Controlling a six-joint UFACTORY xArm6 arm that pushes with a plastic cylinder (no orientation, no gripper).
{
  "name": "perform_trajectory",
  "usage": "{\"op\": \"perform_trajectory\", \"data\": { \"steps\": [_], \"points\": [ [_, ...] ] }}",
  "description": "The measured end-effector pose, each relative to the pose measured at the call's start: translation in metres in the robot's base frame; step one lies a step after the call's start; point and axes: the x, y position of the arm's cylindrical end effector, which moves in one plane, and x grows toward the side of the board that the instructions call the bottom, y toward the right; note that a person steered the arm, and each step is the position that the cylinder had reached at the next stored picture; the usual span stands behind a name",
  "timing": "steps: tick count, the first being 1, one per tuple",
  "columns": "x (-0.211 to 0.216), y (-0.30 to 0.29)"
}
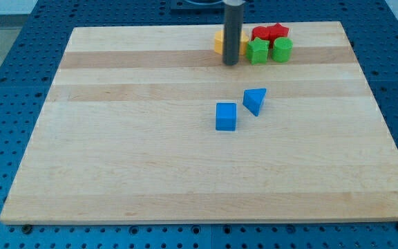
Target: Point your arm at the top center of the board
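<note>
My rod comes down from the view's top and my tip [230, 63] rests on the wooden board [150, 159] near its top centre. The tip stands just in front of yellow blocks [220, 43], which the rod partly hides. To the tip's right sit a green star-like block [258, 51] and a green block [282, 49]. Behind them are a red block [260, 32] and a red star [278, 30]. A blue cube [226, 116] and a blue triangle [255, 100] lie near the board's middle, below the tip.
The board lies on a blue perforated table [5, 83] that shows on all sides. The arm's dark base [199, 4] shows at the view's top edge.
</note>
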Motion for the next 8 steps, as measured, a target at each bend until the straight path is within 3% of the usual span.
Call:
{"op": "perform_trajectory", "data": {
  "steps": [2,6,8],
  "points": [
    [-0.009,-0.101],
    [-0.097,-0.102],
    [-0.12,-0.061]
  ]
}}
